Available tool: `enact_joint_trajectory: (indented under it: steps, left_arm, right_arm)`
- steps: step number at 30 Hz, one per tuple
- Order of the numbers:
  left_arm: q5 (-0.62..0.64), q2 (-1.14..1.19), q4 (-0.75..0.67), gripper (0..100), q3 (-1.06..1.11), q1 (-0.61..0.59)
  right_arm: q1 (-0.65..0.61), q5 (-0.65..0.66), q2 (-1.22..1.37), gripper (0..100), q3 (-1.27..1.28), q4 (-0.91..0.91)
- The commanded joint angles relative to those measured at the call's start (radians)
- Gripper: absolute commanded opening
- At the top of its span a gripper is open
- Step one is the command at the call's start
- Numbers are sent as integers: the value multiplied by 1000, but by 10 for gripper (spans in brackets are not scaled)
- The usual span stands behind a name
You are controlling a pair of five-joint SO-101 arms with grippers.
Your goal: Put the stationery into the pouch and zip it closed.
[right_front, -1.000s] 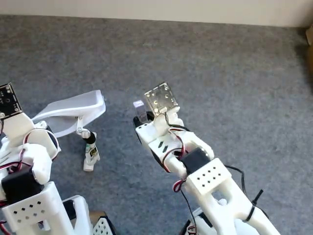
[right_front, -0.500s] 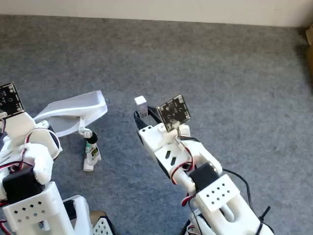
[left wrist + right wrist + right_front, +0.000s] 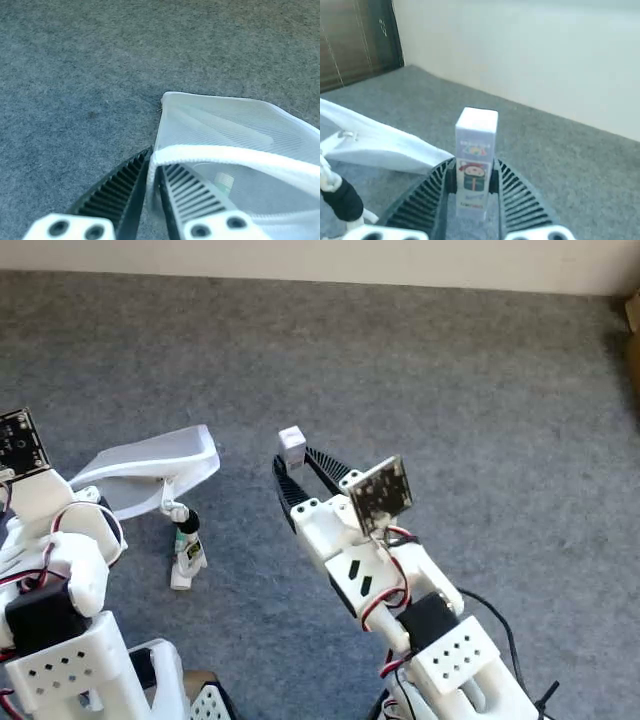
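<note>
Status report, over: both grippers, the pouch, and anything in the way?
Left gripper shut on pouch rim. Right gripper shut on small white block, apart from pouch. Small white-capped tube lies on carpet beside pouch.

I read the pouch point(image 3: 225, 130) as white mesh with fine ribbed lines. The small block point(image 3: 476, 160) is white with a red-and-green print. The left gripper point(image 3: 154, 167) and right gripper point(image 3: 471, 169) have black ridged fingers on white bodies. The tube point(image 3: 187, 550), lower left of the high view, is white, white-capped and green-labelled. The carpet point(image 3: 480, 390) is speckled grey.
</note>
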Motion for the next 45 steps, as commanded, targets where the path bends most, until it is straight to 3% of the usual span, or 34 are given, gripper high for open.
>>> enact_joint_trajectory:
  steps: [1, 7, 12, 18, 23, 35, 45]
  left_arm:
    - [5, 12, -14, 7, 1, 15]
    - [5, 12, -17, 7, 1, 18]
    - [3, 12, -18, 7, -4, 113]
    - [3, 12, -18, 7, -5, 131]
    - [3, 12, -18, 7, -1, 131]
    - [3, 12, -17, 7, -1, 142]
    - [2, 12, -12, 7, 1, 137]
  right_arm:
    - [-25, -12, -73, 5, 7, -54]
    - [-105, -9, -166, 5, 42, -61]
    - [-166, -12, -248, 5, 47, -61]
    - [-288, -12, -348, 5, 93, -62]
    - [-332, -5, -354, 5, 159, -268]
    - [-337, -5, 42, 5, 150, -673]
    - [-344, -5, 430, 5, -71, -819]
